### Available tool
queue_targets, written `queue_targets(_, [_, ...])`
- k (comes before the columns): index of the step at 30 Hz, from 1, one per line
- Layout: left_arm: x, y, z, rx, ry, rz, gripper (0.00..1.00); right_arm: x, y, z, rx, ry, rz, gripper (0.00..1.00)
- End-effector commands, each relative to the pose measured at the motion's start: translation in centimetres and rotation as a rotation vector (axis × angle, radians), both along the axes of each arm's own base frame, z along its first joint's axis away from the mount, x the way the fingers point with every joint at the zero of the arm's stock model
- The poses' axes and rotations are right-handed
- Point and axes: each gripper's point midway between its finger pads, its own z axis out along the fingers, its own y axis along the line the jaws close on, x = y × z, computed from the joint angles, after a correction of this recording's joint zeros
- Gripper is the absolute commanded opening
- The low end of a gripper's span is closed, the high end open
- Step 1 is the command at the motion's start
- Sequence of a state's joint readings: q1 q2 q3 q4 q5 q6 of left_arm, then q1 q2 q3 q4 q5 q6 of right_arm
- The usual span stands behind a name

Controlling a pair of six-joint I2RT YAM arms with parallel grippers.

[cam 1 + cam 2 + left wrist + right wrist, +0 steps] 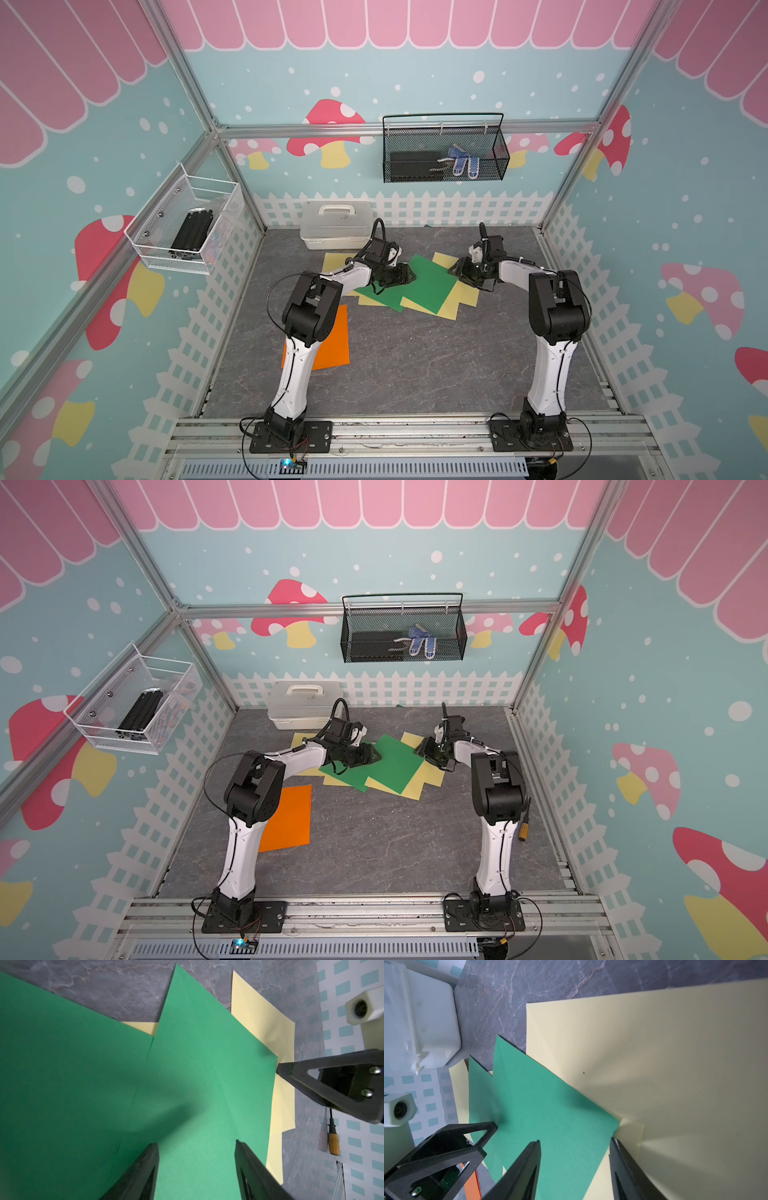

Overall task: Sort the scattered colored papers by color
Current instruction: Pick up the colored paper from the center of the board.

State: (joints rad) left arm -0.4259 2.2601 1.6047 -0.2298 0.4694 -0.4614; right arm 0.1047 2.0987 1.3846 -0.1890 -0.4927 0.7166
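One green paper point(430, 286) between left claw point(409, 275), right claw point(454, 269).

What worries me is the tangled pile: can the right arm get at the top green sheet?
Probably yes: the right gripper, open, sits at a corner of the top green sheet, which lies uncovered on the yellow sheets.

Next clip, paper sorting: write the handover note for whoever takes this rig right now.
Left hand: open, low over the top green sheet.
Right hand: open, at that sheet's corner. Nothing held.
Green sheets and pale yellow sheets overlap in one mixed heap near the white box.
Done: orange paper lies apart, by the left arm.
Left: split green from yellow into separate piles.
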Motion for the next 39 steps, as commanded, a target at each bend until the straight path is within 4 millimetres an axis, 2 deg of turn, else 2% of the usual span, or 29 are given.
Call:
queue_targets(1, [-2.3,0.5,-4.6,0.058,0.136,-0.004,0.62,-2.6,0.3,-2.0,0.021,0.108,0.0,0.56])
queue_targets(17, [-2.3,-0.2,-4.5,0.047,0.137,-0.014,0.62,-1.8,2.4,1.3,0.188,0.044,0.023,0.55])
queue_targets(23, [-2.5,-0.4,-4.6,0.046,0.141,-0.016,0.62,-1.9,3.8,3.6,0.318,0.014,0.021,0.55])
queue_targets(27, [-2.4,-0.4,-4.6,0.047,0.14,-0.015,0.62,-3.1,3.9,5.1,0.332,-0.006,0.008,0.56])
queue_targets(32, [-2.3,-0.4,-4.5,0.046,0.137,-0.013,0.62,-5.1,3.5,5.7,0.326,-0.013,-0.009,0.56])
queue_targets(39, [-2.5,-0.3,-4.5,0.047,0.138,-0.013,0.62,-8.3,2.7,4.6,0.289,0.007,-0.027,0.56])
